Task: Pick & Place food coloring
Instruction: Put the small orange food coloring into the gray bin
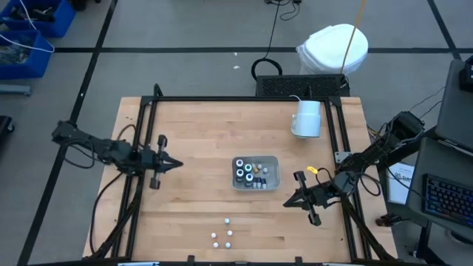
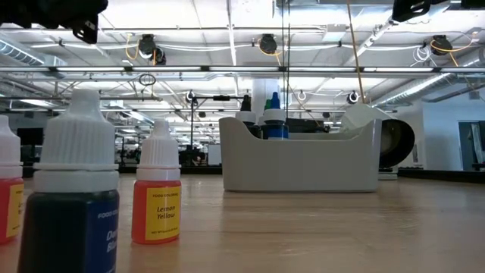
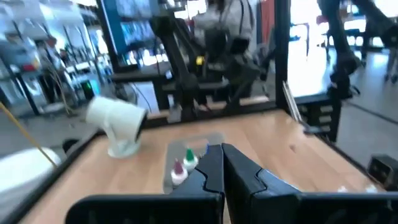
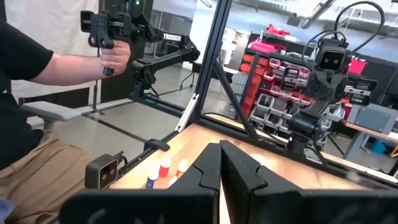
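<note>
Broadly, the pale wooden tabletop (image 1: 192, 133) carries everything, and no bottle is in either gripper, so the step in hand looks like the pause before a pick. At about one o'clock from the tabletop's middle stands the large white lamp (image 1: 307, 118), on a round base. Just right of centre sits the opaque grey rectangular plastic tray (image 1: 272, 159), already holding part of the food coloring: dark round pots with pale ringed tops (image 1: 240, 171) and a few capped bottles. At six o'clock from the tray, well apart from it and near the front edge, stand five tiny white-capped dropper bottles (image 1: 222, 235); the low view shows one labelled lemon yellow (image 2: 157, 194) and one dark blue (image 2: 73, 199). The left gripper (image 1: 176, 163) hovers at nine o'clock from the tray, its fingers together and holding nothing. The right gripper (image 1: 288, 202) hovers at about four o'clock from the tray, fingers likewise pressed together and empty. My judgement: the next move calls for one gripper to part its fingers, travel toward the loose bottles, and descend squarely over one narrow cap without toppling its close neighbours.
</note>
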Tool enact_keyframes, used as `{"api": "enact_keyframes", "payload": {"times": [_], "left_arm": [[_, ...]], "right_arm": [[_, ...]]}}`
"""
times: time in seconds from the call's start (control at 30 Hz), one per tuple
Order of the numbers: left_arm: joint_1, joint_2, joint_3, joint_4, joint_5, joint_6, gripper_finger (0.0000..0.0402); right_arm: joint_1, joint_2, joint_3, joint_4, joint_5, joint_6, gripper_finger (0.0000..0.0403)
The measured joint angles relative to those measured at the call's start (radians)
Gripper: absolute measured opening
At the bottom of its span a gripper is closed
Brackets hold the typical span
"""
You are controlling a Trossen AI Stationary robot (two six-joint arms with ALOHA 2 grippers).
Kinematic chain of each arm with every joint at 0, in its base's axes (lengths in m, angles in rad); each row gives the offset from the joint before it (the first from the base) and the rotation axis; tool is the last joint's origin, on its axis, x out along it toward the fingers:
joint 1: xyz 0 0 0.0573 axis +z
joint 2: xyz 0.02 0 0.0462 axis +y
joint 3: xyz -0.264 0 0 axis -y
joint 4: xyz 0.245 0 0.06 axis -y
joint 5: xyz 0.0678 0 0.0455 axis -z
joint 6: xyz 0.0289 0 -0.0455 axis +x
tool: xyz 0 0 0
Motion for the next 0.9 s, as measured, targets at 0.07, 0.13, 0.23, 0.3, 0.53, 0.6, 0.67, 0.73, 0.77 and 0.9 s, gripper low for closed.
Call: {"api": "enact_keyframes", "payload": {"times": [0.07, 0.13, 0.23, 0.3, 0.53, 0.6, 0.67, 0.73, 0.77, 0.9], "left_arm": [[0.000, -0.026, -0.001, -0.001, 0.000, 0.024, 0.0002], [0.000, -0.060, -0.001, -0.013, 0.000, 0.040, 0.0001], [0.000, -0.118, 0.000, -0.065, 0.001, 0.044, 0.0002], [0.000, -0.157, 0.000, -0.120, 0.002, 0.035, 0.0001], [0.002, -0.222, 0.000, -0.193, 0.083, 0.018, 0.0001], [0.002, -0.210, 0.000, -0.188, 0.142, 0.003, 0.0002], [0.002, -0.189, -0.013, -0.158, 0.203, -0.024, 0.0003], [0.002, -0.170, -0.048, -0.109, 0.247, -0.045, 0.0002], [0.002, -0.158, -0.070, -0.077, 0.257, -0.051, 0.0001], [0.002, -0.127, -0.153, 0.068, 0.242, -0.057, 0.0004]], "right_arm": [[0.000, 0.000, 0.000, -0.001, 0.000, 0.000, 0.0000], [0.000, 0.000, 0.000, 0.000, 0.000, 0.000, 0.0000], [0.000, 0.000, 0.000, 0.000, 0.000, 0.000, 0.0000], [0.000, 0.000, 0.000, 0.000, 0.000, 0.000, 0.0000], [0.000, 0.000, 0.000, 0.005, 0.000, -0.003, 0.0000], [0.000, 0.000, 0.000, 0.010, 0.000, -0.006, 0.0000], [0.000, 0.000, 0.000, 0.017, 0.000, -0.008, 0.0000], [0.000, 0.000, 0.000, 0.022, 0.000, -0.010, 0.0000], [0.000, 0.000, 0.000, 0.023, 0.000, -0.010, 0.0000], [0.000, 0.000, 0.000, 0.022, 0.000, -0.009, 0.0000]]}}
